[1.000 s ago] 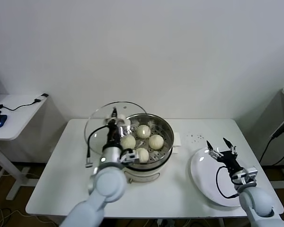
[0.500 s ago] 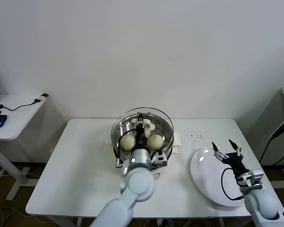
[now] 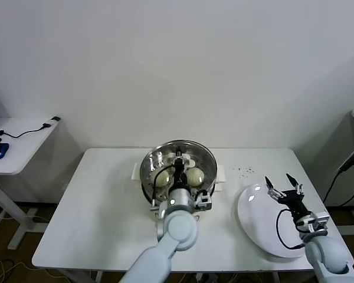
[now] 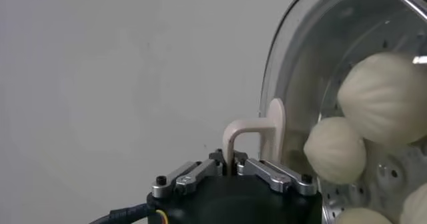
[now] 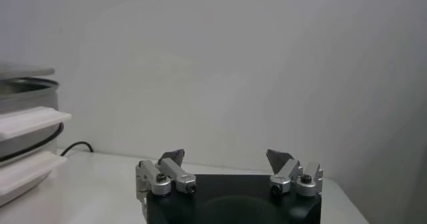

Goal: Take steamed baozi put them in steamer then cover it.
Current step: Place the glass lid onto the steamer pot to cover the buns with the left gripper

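Observation:
The steel steamer (image 3: 148,190) stands on its white base at the table's middle. The clear glass cover (image 3: 159,160) rests over it, and the baozi (image 3: 194,175) show through the glass. My left gripper (image 3: 179,160) is shut on the cover's white handle (image 4: 257,129) at its centre. In the left wrist view the cover's rim (image 4: 270,85) and several baozi (image 4: 335,151) show behind the glass. My right gripper (image 3: 283,187) is open and empty above the white plate (image 3: 253,221) at the right; in its wrist view (image 5: 227,160) nothing is between the jaws.
The white plate lies at the table's right front, bare. The steamer's white side handles (image 3: 220,174) stick out left and right. A side table (image 3: 15,141) with cables stands at the far left. A wall is close behind the table.
My left gripper has carried the cover from the steamer's left side to over the steamer and lowered it onto the pot. The right arm has barely moved.

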Motion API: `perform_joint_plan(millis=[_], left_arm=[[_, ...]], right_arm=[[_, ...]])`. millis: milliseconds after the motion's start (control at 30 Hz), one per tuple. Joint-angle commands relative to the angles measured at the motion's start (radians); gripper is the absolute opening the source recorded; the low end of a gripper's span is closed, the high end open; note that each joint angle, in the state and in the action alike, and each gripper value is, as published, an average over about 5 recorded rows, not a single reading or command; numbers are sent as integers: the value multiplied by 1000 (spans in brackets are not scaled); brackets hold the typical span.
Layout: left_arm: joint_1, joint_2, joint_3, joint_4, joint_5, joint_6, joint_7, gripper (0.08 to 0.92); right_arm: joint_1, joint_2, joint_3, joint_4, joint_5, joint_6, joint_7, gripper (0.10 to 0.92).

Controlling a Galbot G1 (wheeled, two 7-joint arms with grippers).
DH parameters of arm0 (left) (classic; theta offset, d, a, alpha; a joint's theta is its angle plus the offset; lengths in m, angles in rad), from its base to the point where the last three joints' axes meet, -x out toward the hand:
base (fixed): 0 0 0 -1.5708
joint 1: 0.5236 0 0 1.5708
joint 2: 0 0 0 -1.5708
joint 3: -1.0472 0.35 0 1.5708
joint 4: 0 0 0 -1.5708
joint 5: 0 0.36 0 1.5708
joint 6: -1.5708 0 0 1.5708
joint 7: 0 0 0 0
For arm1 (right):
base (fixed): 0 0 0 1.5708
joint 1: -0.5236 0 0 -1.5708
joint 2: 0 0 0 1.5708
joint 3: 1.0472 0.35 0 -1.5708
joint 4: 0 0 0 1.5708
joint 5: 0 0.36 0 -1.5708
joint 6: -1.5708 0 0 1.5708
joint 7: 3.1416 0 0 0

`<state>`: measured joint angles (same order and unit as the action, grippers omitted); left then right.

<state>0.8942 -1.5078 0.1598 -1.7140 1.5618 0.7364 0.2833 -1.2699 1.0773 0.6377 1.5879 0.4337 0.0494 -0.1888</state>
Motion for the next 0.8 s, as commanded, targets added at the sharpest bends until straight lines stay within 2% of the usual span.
perform_joint_plan(millis=[33, 800], left_arm=[[-2, -11, 4, 26, 6, 40, -7, 150], [-2, -3, 6, 52, 26, 15, 1, 150]], right_arm=[[1, 3, 4, 0, -3, 1, -2, 823], [-2, 18, 18, -5, -8, 8, -10, 823]])
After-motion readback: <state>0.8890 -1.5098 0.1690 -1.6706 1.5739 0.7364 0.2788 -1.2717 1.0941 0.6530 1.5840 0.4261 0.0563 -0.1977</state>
